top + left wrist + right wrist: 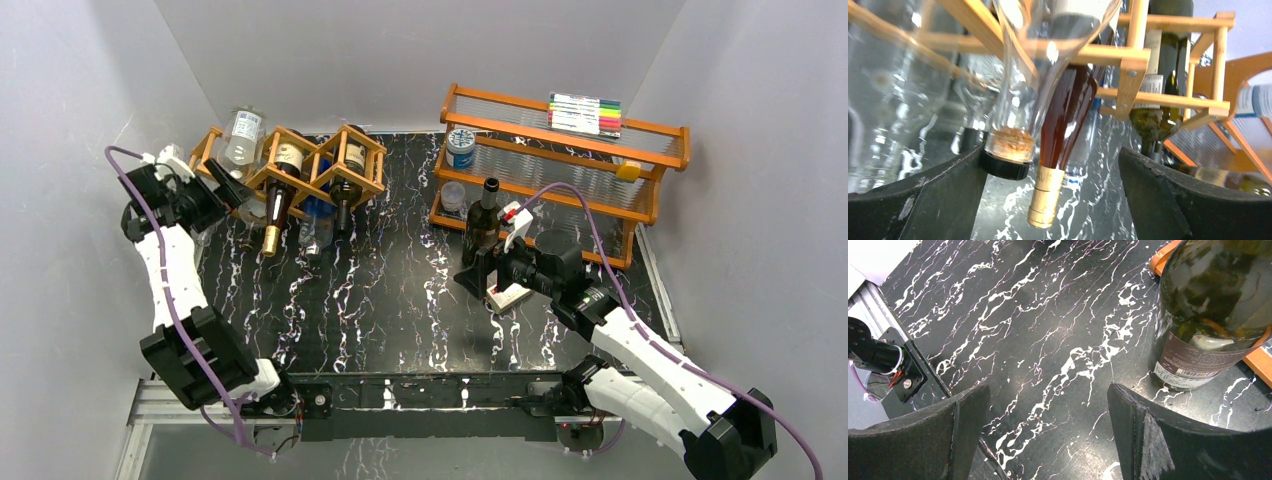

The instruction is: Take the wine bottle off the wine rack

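The wooden lattice wine rack (pixel 322 158) stands at the back left and holds several bottles, necks pointing down. In the left wrist view, its sticks (pixel 1128 55) cross above a clear bottle with a black cap (pixel 1007 150), a red-brown wine bottle with a gold foil neck (pixel 1050 192) and a green bottle (pixel 1160 120). My left gripper (pixel 1053 205) is open at the rack's left end (pixel 228 192). The gold neck hangs between its fingers and the black cap is by the left one. My right gripper (pixel 1048 435) is open and empty over the table. A dark wine bottle (pixel 1208 315) stands upright just beside it (pixel 483 222).
An orange three-tier shelf with clear slats (pixel 655 165) stands at the back right, with a marker pack (pixel 584 113) on top and a small tub (pixel 461 147) inside. A white block (pixel 506 296) lies under the right wrist. Grey walls enclose the black marbled table (pixel 390 290).
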Robot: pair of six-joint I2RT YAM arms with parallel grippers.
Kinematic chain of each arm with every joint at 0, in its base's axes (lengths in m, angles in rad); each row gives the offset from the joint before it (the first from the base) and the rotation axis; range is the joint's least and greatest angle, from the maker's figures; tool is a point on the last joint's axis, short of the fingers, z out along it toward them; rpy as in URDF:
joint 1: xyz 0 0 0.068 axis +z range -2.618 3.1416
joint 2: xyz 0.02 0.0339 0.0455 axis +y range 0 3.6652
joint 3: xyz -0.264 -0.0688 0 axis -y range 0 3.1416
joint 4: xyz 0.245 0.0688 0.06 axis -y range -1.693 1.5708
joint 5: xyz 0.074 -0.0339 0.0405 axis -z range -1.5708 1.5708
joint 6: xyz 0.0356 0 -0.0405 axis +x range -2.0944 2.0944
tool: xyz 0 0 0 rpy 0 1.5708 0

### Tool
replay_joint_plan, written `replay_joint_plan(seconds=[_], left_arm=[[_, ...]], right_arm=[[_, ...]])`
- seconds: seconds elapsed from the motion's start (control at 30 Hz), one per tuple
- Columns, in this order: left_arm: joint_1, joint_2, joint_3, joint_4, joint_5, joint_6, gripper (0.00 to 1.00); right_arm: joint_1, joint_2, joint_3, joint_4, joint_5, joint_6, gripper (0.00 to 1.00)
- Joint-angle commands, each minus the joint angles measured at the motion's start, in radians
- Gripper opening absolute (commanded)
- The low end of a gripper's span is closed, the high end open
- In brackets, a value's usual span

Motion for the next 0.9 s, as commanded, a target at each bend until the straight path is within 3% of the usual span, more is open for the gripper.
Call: replay_joint_plan(seconds=[0.0, 0.23, 0.57, 0.87], left_arm=[[-0.001, 0.026, 0.140, -0.086, -0.121, 0.077, 0.98], [-0.001, 0.182, 0.241, -0.128, 0.008, 0.147, 0.90], [-0.001, 0.300, 0.287, -0.024, 0.192, 0.100, 0.64], [-0.001, 0.374, 0.336, -0.033, 0.284, 0.111, 0.60]], right_arm=[[0.008, 0.000, 0.020, 0.064, -0.012, 0.000, 0.98], [0.008, 0.001, 0.024, 0.059, 0.002, -0.014, 0.98], [0.008, 0.038, 0.033, 0.066, -0.002, -0.014, 0.98], [0.009, 0.055, 0.045, 0.061, -0.001, -0.016, 0.98]])
